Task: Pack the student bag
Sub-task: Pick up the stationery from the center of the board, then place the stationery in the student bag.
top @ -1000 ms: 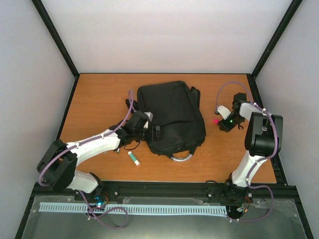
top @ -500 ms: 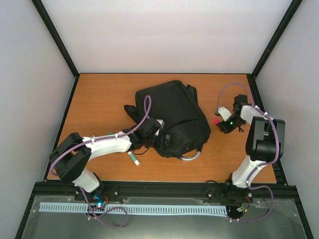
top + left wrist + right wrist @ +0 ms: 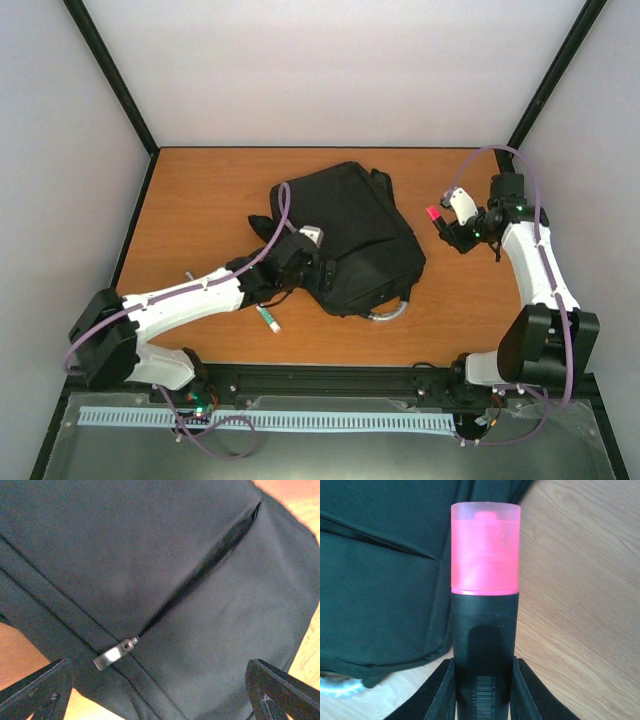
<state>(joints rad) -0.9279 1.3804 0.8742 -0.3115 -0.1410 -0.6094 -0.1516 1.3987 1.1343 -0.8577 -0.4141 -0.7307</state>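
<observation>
The student bag, a black backpack, lies flat mid-table. My left gripper hovers open over its near-left part. In the left wrist view the black fabric fills the frame, with a partly open zip slit and a silver zip pull between my spread fingertips. My right gripper is off the bag's right side, shut on a black highlighter with a pink cap. In the right wrist view the highlighter stands between the jaws of that gripper, with the bag to the left.
A white tube with a green label lies on the wooden table near the left arm's forearm. The bag's grey loop handle points toward the near edge. Black frame posts stand at the table's far corners.
My right gripper closed on the highlighter and lifted it up and away from the table. The left gripper slid right over the bag, which shifted and turned slightly to the right.
</observation>
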